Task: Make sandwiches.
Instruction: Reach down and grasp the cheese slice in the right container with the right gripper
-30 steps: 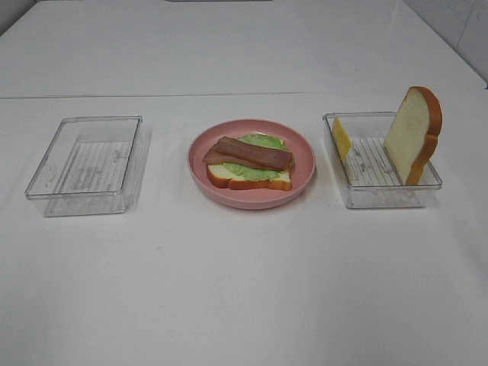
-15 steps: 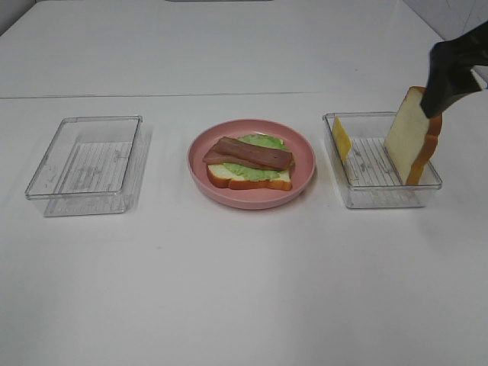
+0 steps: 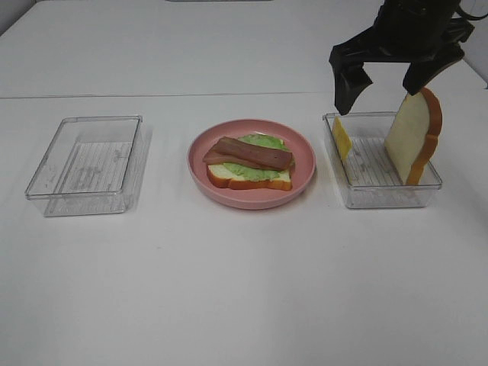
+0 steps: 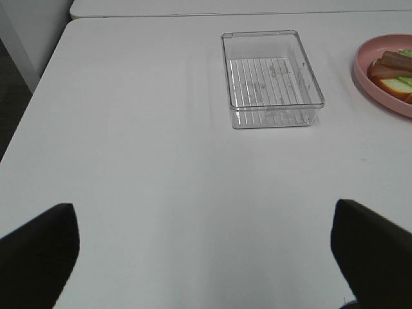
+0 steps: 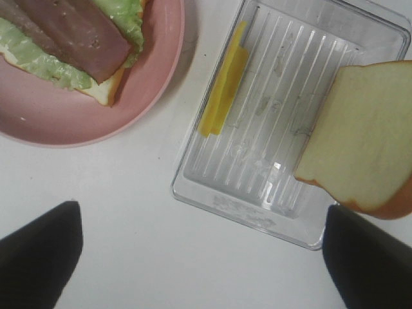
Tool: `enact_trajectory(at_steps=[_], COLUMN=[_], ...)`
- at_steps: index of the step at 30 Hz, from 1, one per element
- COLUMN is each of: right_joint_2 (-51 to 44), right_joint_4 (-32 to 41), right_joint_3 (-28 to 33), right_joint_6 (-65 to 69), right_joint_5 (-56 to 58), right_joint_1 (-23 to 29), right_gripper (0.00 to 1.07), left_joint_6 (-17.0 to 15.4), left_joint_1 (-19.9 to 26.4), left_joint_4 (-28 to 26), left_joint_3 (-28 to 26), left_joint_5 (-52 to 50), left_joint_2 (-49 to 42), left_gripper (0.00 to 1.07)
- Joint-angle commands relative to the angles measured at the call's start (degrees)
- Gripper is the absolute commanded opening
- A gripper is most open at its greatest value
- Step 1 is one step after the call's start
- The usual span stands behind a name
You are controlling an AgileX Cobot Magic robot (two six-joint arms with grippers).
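Observation:
On the pink plate (image 3: pixel 252 200) lies the open sandwich (image 3: pixel 249 164): a bread slice, green lettuce and bacon strips on top. A yellow cheese slice (image 3: pixel 341 137) leans on the left wall of the right clear container (image 3: pixel 381 197), and a second bread slice (image 3: pixel 412 136) stands against its right wall. My right gripper (image 3: pixel 381 88) hangs open above that container with nothing between its fingers; the right wrist view shows the cheese (image 5: pixel 222 90), the bread (image 5: pixel 367 135) and the bacon (image 5: pixel 71 32) below. My left gripper (image 4: pixel 206 257) is open over bare table.
An empty clear container (image 3: pixel 84 164) sits left of the plate; in the left wrist view that container (image 4: pixel 270 80) lies ahead with the plate's rim (image 4: pixel 376 87) beside it. The table's edge (image 4: pixel 38 96) drops off to one side there.
The right arm has come into the exterior view from the right and now hovers over the right container. The food and containers have not moved.

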Motion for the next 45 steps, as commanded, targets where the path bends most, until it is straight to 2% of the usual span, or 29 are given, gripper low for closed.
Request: enact_trajectory(at_steps=[1, 5, 12, 26, 35, 37, 39, 40, 41, 42, 43, 44, 45], right_joint_2=[4.98, 9.17, 13.06, 19.42, 22.29, 22.69, 22.92, 22.92, 22.92, 22.92, 22.92, 22.92, 22.92], right_joint_4=[0.69, 0.92, 0.92, 2.18, 1.32, 1.26, 1.26, 1.26, 0.97, 0.97, 0.63, -0.11, -0.11], right_joint_3=[-5.44, -9.45, -11.52, -11.69, -11.86, -11.92, -11.92, -11.92, -11.92, -11.92, -11.92, -11.92, -11.92], right_joint_6=[1.72, 4.47, 5.56, 6.42, 6.42, 6.42, 6.36, 6.36, 6.65, 6.65, 6.76, 6.82, 6.82], right_joint_5=[2.41, 2.23, 0.74, -4.30, -5.90, -6.02, -6.19, -6.19, -6.36, -6.36, -6.36, -6.36, -6.36], right_joint_1=[0.00, 0.00, 0.00, -0.06, -0.17, -0.17, -0.17, -0.17, -0.17, -0.17, -0.17, -0.17, -0.17], right_gripper=[0.99, 0.99, 0.99, 0.99, 0.90, 0.88, 0.77, 0.77, 0.65, 0.65, 0.59, 0.46, 0.46], left_joint_6=[-0.17, -0.17, -0.17, -0.17, -0.17, -0.17, -0.17, -0.17, -0.17, -0.17, -0.17, -0.17, -0.17], left_joint_1=[0.11, 0.11, 0.11, 0.11, 0.11, 0.11, 0.11, 0.11, 0.11, 0.11, 0.11, 0.11, 0.11], left_joint_4=[-0.46, -0.46, -0.46, -0.46, -0.46, -0.46, -0.46, -0.46, -0.46, -0.46, -0.46, -0.46, -0.46], left_joint_3=[0.11, 0.11, 0.11, 0.11, 0.11, 0.11, 0.11, 0.11, 0.11, 0.11, 0.11, 0.11, 0.11], left_joint_5=[-0.34, -0.34, -0.34, -0.34, -0.34, -0.34, -0.34, -0.34, -0.34, -0.34, -0.34, -0.34, -0.34], left_joint_2=[-0.69, -0.69, -0.69, -0.69, -0.69, -0.69, -0.69, -0.69, -0.69, -0.69, -0.69, -0.69, -0.69], left_gripper=[1.00, 1.00, 1.00, 1.00, 1.00, 1.00, 1.00, 1.00, 1.00, 1.00, 1.00, 1.00, 1.00])
